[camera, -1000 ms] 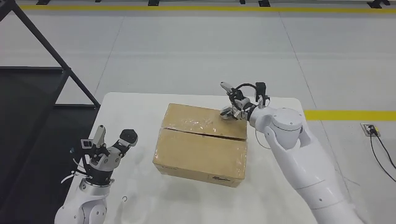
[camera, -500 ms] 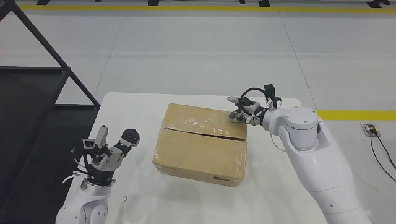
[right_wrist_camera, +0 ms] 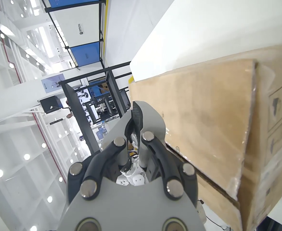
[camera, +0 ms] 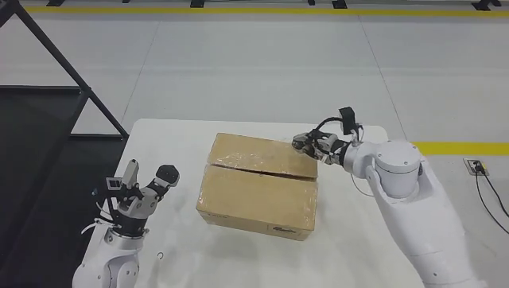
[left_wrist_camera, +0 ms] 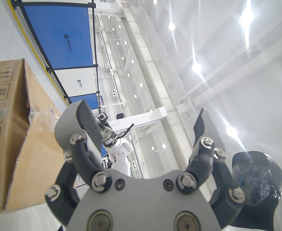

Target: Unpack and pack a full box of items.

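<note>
Nearest the robot, the left gripper hangs over the near left part of the white table. It points upward with its ribbed fingers spread wide and nothing between them. It is well apart from the box.

The brown cardboard box with clear tape on its top flaps sits closed in the middle of the table, turned slightly askew. A seam runs the length of the lid between the two flaps. Since the task calls it full, it is probably heavy and should not be lifted one-handed by a flap. The walls and corners look stiff, so they are the safer places to press or brace. The flap panels will likely bend at mid-span, and the taped patches look slick and crinkled. A raised flap edge along the seam is the likeliest purchase for opening the lid.

Farther off, the right gripper is at the box's far right corner, just above the lid edge. Its fingers are pressed together with nothing between them. The views do not settle whether they touch the cardboard.
</note>
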You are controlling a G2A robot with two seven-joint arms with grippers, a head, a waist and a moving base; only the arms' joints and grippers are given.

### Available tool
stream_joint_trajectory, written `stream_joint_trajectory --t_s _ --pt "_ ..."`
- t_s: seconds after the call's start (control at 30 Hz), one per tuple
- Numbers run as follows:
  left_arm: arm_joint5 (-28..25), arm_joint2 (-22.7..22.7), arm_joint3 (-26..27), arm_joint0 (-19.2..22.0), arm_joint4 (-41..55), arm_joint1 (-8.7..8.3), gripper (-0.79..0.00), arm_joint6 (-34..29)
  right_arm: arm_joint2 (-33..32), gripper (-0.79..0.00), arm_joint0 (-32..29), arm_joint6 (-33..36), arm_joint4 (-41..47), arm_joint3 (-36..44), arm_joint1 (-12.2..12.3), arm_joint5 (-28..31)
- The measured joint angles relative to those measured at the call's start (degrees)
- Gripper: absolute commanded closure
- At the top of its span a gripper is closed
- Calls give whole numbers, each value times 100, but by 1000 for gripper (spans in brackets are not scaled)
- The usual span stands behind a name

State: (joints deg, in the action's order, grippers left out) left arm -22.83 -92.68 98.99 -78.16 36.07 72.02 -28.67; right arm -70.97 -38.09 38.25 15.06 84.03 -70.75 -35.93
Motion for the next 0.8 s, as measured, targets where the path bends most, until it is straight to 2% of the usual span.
stream_joint_trajectory --t_s 0.43,0.57,0.8 --pt "-63 110 -922 334 -1168 -2 -785 573 -126 0 -689 -311 551 1025 11 492" --pt "-1 265 -1161 436 -1332 9 -785 574 -76 0 -840 -357 624 1356 15 503" --pt "76 526 -1288 482 -1385 22 -785 307 -31 0 -1053 -321 634 1796 35 719"
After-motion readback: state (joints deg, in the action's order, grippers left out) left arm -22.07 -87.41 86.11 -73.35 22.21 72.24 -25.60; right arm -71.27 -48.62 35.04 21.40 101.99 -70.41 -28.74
